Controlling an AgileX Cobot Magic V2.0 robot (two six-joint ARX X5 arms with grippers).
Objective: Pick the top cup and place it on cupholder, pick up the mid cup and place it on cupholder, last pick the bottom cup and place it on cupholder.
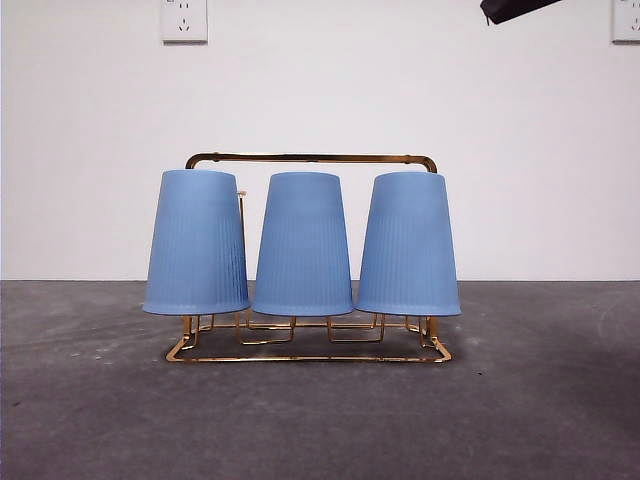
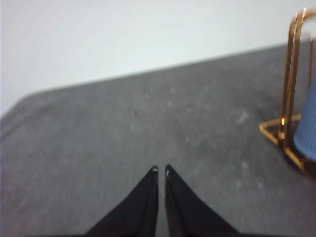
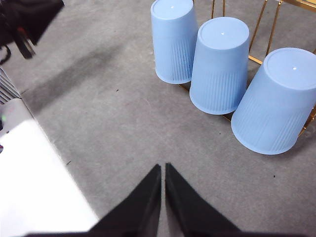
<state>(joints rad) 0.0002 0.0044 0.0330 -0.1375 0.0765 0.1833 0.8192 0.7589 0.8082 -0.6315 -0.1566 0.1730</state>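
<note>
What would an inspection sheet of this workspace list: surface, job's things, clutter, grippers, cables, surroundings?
Surface: dark grey table, matte, with faint pale scuffs.
Job's things: gold wire cupholder at the table's middle; three blue cups upside down on it in a row, left cup, middle cup, right cup. No cup is left on the table.
Clutter: nothing seen.
Grippers: left gripper shut, empty, low over the table beside the cupholder's end. Right gripper shut, empty, raised above the table in front of the cups.
Cables: nothing seen for certain.
Surroundings: white wall, two wall sockets near the top; a white object at the table's edge.
</note>
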